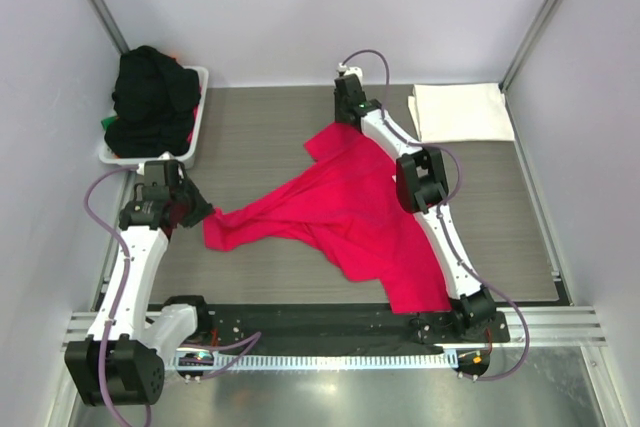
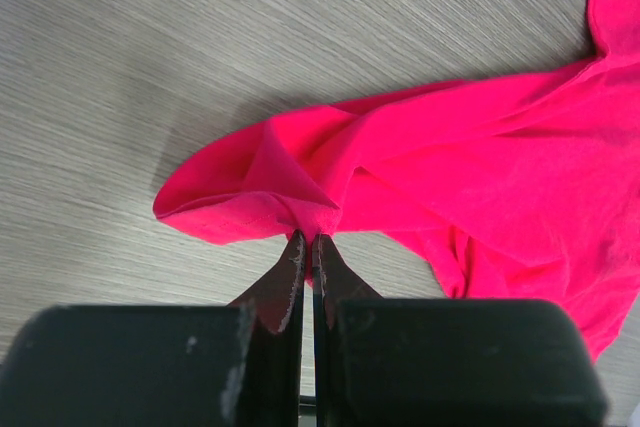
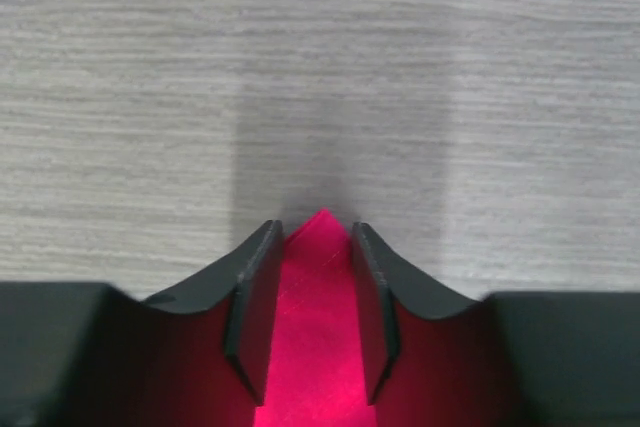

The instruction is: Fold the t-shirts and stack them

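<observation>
Pinkish-red t-shirt [image 1: 350,217] lies crumpled and partly spread in the middle of the table [image 1: 260,137], with its near part running down to the front edge by the right arm's base. Left gripper [image 1: 200,212] is at the shirt's left corner. In the wrist view its fingers [image 2: 290,282] are pressed together on a pinched fold of red cloth, almost no gap, with fabric bunched just ahead of the tips. Right gripper [image 1: 343,119] is at the shirt's far corner, arm stretched over the cloth. Its fingers [image 3: 255,287] have red fabric filling the gap between them and a pointed bit poking just past the tips, and it is closing on the shirt but not clamped yet. The shirt forms a rough triangle between the two grippers and the near part. White t-shirt [image 1: 460,112] sits folded in a neat rectangle at the far right of the table, apart from the red one. Basket [image 1: 200,137] at far left holds a heap of black t-shirts [image 1: 150,97]. A sliver of green cloth [image 1: 106,125] shows at its left rim and orange cloth [image 1: 178,57] at the top, both too small to identify.
</observation>
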Available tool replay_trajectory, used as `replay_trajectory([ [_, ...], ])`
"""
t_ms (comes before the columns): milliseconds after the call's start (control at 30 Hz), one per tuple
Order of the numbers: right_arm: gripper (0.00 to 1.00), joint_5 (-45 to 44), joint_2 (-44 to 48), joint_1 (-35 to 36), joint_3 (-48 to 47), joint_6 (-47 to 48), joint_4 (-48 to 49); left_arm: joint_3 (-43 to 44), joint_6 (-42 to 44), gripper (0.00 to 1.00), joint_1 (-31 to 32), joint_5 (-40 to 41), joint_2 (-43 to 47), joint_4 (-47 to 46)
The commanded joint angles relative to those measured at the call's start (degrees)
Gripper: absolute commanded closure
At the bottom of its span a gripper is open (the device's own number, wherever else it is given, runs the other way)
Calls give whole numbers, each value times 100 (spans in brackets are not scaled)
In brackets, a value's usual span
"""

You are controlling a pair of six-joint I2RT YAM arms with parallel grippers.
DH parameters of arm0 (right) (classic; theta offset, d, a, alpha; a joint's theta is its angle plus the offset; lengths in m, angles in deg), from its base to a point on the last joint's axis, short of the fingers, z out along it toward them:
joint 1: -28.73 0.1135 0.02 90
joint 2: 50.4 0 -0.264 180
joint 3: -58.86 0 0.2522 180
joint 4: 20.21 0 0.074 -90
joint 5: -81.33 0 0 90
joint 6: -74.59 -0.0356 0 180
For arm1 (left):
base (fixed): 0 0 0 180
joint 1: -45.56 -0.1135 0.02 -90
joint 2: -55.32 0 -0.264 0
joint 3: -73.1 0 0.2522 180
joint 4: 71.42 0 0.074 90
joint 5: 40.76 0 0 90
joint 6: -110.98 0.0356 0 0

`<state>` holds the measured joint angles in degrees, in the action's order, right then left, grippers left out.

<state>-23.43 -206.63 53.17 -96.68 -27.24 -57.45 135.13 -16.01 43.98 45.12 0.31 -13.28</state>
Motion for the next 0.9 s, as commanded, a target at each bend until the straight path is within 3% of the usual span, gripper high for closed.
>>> replay_trajectory([
  [0, 62, -79, 311, 113, 501, 6, -227, -11, 113, 100, -26, -124, 77, -184],
  [67, 69, -184, 408, 122, 607, 6, -244, -11, 113, 100, -26, -115, 77, -184],
  [233, 99, -308, 584, 122, 862, -73, -236, -11, 113, 100, -26, -98, 60, -184],
  [367, 99, -317, 830, 122, 924, -56, -297, -11, 105, 100, -35, -28, 60, -193],
  [567, 99, -413, 2129, 122, 994, 32, -551, 340, 34, 100, -35, 148, -115, 0],
  [867, 99, -730, 5398, 122, 2055, -178, -859, 2957, -238, 100, -35, 359, -423, 974],
])
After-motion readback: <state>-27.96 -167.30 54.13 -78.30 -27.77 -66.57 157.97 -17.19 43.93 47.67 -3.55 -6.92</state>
